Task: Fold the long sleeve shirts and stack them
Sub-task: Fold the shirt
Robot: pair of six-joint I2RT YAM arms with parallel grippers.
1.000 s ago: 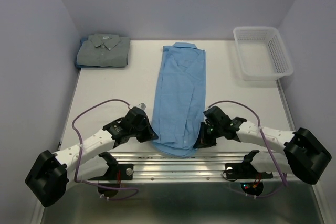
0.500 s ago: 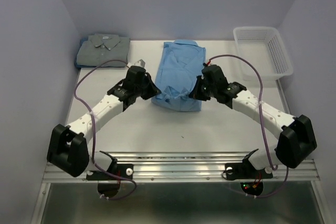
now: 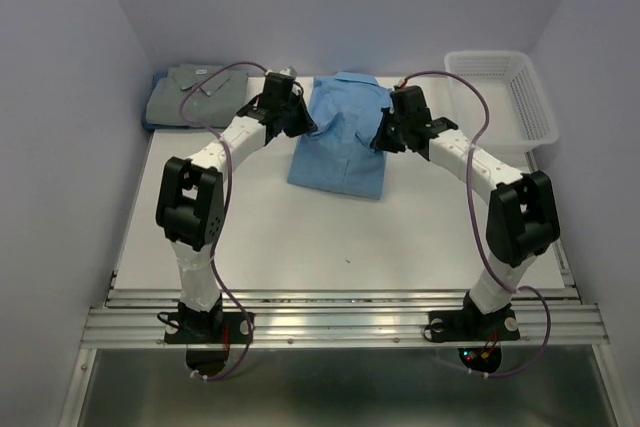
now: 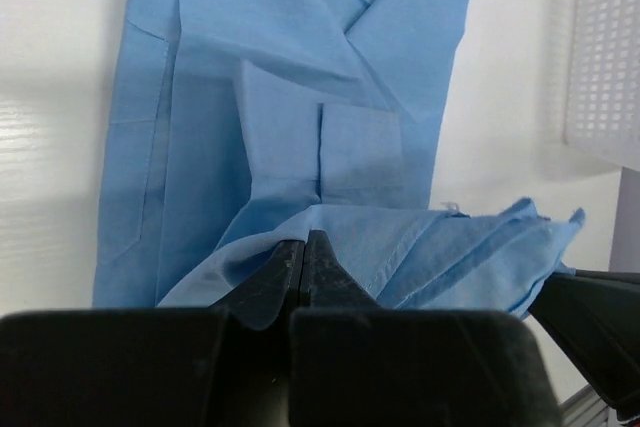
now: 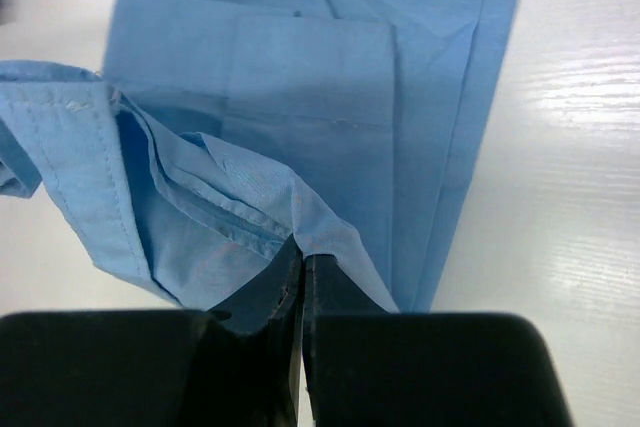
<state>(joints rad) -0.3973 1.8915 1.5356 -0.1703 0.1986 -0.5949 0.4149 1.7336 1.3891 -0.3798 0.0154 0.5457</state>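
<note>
Top external view shows the white table (image 3: pixel 330 237) with the sky-blue shirt (image 3: pixel 338 157) lying at its far middle, doubled over so that its lower half rests on the upper. The mesh basket (image 3: pixel 462 122) sits at the far right corner, well apart from the shirt, and the grey-green shirt (image 3: pixel 190 99) lies folded at the far left corner. The left gripper (image 3: pixel 300 127) and right gripper (image 3: pixel 384 137) hang at either side of the blue shirt's collar end, each clenched on a corner of the lifted hem. Both wrist views show the jaws pressed together on thin cloth. I judge the fabric light, limp and apt to sag between the two pinches, so it wants holding at matching edge corners, through all layers, kept taut. The chest pocket (image 4: pixel 360 152) shows beneath the hanging hem
</note>
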